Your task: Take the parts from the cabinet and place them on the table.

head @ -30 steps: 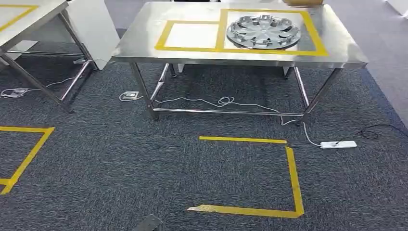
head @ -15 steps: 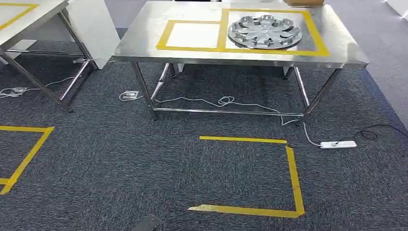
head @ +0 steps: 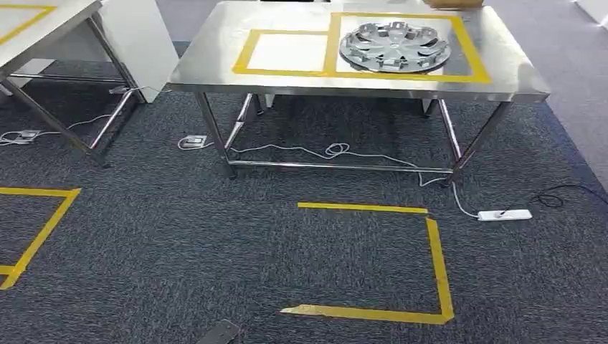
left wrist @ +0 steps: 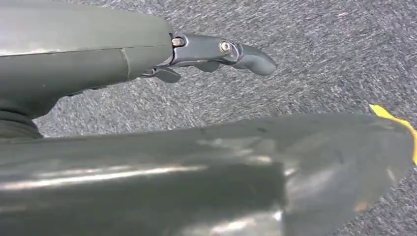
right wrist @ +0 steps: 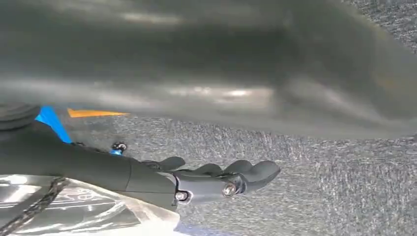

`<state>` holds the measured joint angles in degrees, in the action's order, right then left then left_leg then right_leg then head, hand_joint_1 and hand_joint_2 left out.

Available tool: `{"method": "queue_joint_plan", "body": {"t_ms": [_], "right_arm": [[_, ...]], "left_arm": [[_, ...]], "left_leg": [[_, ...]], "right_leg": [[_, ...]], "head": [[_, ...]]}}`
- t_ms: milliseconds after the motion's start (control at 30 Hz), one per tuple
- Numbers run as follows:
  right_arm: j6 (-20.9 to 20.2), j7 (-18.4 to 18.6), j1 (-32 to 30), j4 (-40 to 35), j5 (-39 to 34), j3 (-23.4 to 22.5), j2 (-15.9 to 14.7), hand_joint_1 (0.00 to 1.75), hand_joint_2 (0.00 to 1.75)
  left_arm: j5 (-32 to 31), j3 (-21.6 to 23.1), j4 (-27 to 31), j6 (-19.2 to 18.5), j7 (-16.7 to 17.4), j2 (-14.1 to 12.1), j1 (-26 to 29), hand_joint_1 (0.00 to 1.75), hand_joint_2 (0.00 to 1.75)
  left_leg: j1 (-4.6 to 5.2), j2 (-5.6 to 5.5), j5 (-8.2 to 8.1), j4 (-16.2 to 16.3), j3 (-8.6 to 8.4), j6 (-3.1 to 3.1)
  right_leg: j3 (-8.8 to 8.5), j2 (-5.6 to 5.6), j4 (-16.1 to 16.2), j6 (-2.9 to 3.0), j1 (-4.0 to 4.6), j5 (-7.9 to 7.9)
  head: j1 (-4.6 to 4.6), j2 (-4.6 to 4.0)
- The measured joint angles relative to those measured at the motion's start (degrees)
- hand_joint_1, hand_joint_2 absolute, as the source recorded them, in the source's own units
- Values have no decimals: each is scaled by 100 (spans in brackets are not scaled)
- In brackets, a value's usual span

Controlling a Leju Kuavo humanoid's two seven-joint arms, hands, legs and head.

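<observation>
A silver wheel cover (head: pixel 394 46) is lying flat on the far steel desk (head: pixel 215 61), inside the larger right-hand yellow-taped square (head: pixel 473 50), which seems to be marking where parts belong; the smaller taped square (head: pixel 285 52) to its left is sitting bare, probably awaiting another part. On the carpet (head: pixel 179 236) nearer in, a yellow tape outline (head: pixel 436 265) is likely showing a standing spot. The left robot hand (left wrist: pixel 216 51) is hanging over carpet, fingers extended, gripping nothing. The right robot hand (right wrist: pixel 221 179) is likewise loosely extended and holding nothing
</observation>
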<state>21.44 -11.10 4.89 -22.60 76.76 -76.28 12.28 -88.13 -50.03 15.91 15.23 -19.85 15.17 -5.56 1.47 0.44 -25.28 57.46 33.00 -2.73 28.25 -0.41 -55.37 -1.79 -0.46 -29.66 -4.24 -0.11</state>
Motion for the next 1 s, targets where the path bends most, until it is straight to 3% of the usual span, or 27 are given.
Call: {"method": "queue_joint_plan", "body": {"t_ms": [167, 200, 233, 267, 333, 367, 400, 433, 467, 500, 533, 567, 600, 633, 700, 733, 767, 800, 867, 900, 933, 967, 1000], "right_arm": [[-4, -7, 5, -2, 33, 13, 0, 0, 0], [-2, -7, 8, -2, 33, 15, 0, 0, 0], [-2, -7, 2, -2, 35, 15, 0, 0, 0], [0, -7, 2, -2, 35, 15, 0, 0, 0], [2, -4, 4, -4, 39, 15, 0, 0, 0], [4, -2, 0, -4, 39, 15, 0, 0, 0], [4, 0, -7, -4, 42, 15, 0, 0, 0], [4, 9, -17, -4, 44, 15, 0, 0, 0], [7, 11, -19, -4, 42, 15, 0, 0, 0], [7, 11, -16, -6, 44, 15, -2, 0, 0], [9, 11, -16, -7, 48, 15, -2, 0, 0], [9, 20, -10, -4, 50, 15, 0, 0, 0], [13, 26, -16, -4, 50, 17, 0, 0, 0], [18, 35, -19, -7, 52, 20, 0, 0, 0], [28, 83, -21, -4, 52, 15, 0, 0, 0], [33, 85, -14, -4, 57, 15, 20, 0, 0], [37, 92, -11, -4, 61, 17, 20, 0, 0], [46, 94, -24, -7, 61, 17, 17, 0, 0], [66, 101, -59, -7, 59, 15, 13, 0, 0], [66, 105, -69, -7, 59, 15, 13, 0, 0], [66, 116, -70, -7, 59, 15, 13, 0, 0], [66, 116, -64, -7, 59, 15, 13, 0, 0], [66, 116, -53, -7, 59, 15, 13, 0, 0]], "left_arm": [[-2, -11, 0, 0, -4, -22, 1, 0, 0], [-2, -13, 0, 0, -7, -22, 0, 0, 0], [-4, -13, 0, 0, -7, -13, -3, 0, 0], [-4, -13, 0, 2, -9, -13, -11, 0, 0], [-9, -15, 0, 0, -9, -7, -8, 0, 0], [-11, -17, 0, 2, -9, -7, 1, 0, 0], [-11, -22, 0, 2, -9, -7, 8, 0, 0], [-11, -26, 0, 0, -9, -7, 16, 0, 0], [-11, -26, 0, 0, -9, -4, 19, 0, 0], [-11, -26, 0, 0, -9, 2, 17, 0, 0], [-11, -26, 0, 0, -9, 2, 8, 0, 0], [-13, -26, 0, 0, -9, 2, -5, 0, 0], [-20, -26, 0, 2, -11, 4, -13, 0, 0], [-20, -26, 0, 4, -15, 7, -5, 0, 0], [-28, -28, 0, 13, -20, 4, 38, 0, 0], [-35, -31, 0, 15, -22, -2, 50, 0, 0], [-39, -31, 0, 20, -22, 7, 57, 0, 0], [-46, -31, 0, 22, -24, 7, 51, 0, 0], [-55, -31, 0, 28, -24, 11, 44, 0, 0], [-63, -31, 0, 33, -24, 13, 52, 0, 0], [-68, -31, 0, 35, -24, 13, 65, 0, 0], [-70, -31, 0, 35, -24, 13, 72, 0, 0], [-72, -33, 0, 37, -22, 13, 72, 0, 0]], "left_leg": [[37, -2, -7, 4, 12, -55], [19, -11, 26, -54, 6, -88], [-34, -19, 90, -140, -23, -112], [-39, -34, 115, -166, -13, -143], [-44, -71, 136, -159, 45, -156], [-43, -90, 147, -156, 69, -150], [-44, -131, 162, -152, 88, -134], [-48, -180, 178, -148, 100, -114], [-56, -238, 190, -134, 113, -92], [-70, -299, 199, -100, 134, -71], [-79, -358, 204, -58, 164, -43], [-58, -402, 208, -17, 203, 2], [-41, -459, 212, 22, 233, 39], [-45, -482, 237, 5, 249, 74], [-77, -588, 291, -12, 280, 158], [-87, -527, 261, 38, 296, 172], [-71, -349, 76, 191, 361, 200], [-86, -226, -211, 569, 507, 238], [-132, -125, -712, 1567, 876, 293], [-148, -111, -809, 1867, 958, 306], [-155, -107, -758, 1864, 904, 305], [-155, -93, -607, 1625, 745, 294], [-151, -48, -361, 1106, 458, 264]], "right_leg": [[-14, -10, 16, -48, -29, 14], [-76, -31, 24, -75, -14, 13], [-9, -1, -40, -92, -25, -62], [85, 14, -250, -105, -18, -255], [501, 22, -1176, -140, -33, -753], [699, 23, -1608, -152, -33, -918], [806, 23, -1833, -163, -37, -949], [758, 23, -1747, -170, -54, -817], [572, 29, -1386, -174, -68, -578], [286, 73, -827, -184, -85, -304], [1, 240, -294, -202, -116, -101], [-94, 497, -53, -206, -126, -207], [-64, 417, -46, -109, -130, -154], [-58, 353, -67, -86, -101, -154], [-52, 254, -77, 15, -76, -121], [-32, 151, -57, 79, -118, -75], [-34, 114, -59, 116, -112, -61], [-44, 36, -62, 136, -107, -48], [-28, -133, -74, 142, -84, -33], [-19, -214, -79, 142, -77, -33], [-19, -289, -82, 139, -74, -36], [-25, -354, -84, 133, -70, -41], [-42, -429, -83, 120, -67, -50]], "head": [[0, 0], [-4, 0], [-2, 0], [24, 0], [20, 0], [24, 0], [24, 0], [24, 0], [22, 0], [22, 0], [26, 0], [32, 0], [9, 0], [4, 0], [11, 0], [13, 0], [-15, 0], [-68, 0], [-72, 0], [-70, 0], [-72, 0], [-74, 0], [-74, 0]]}}
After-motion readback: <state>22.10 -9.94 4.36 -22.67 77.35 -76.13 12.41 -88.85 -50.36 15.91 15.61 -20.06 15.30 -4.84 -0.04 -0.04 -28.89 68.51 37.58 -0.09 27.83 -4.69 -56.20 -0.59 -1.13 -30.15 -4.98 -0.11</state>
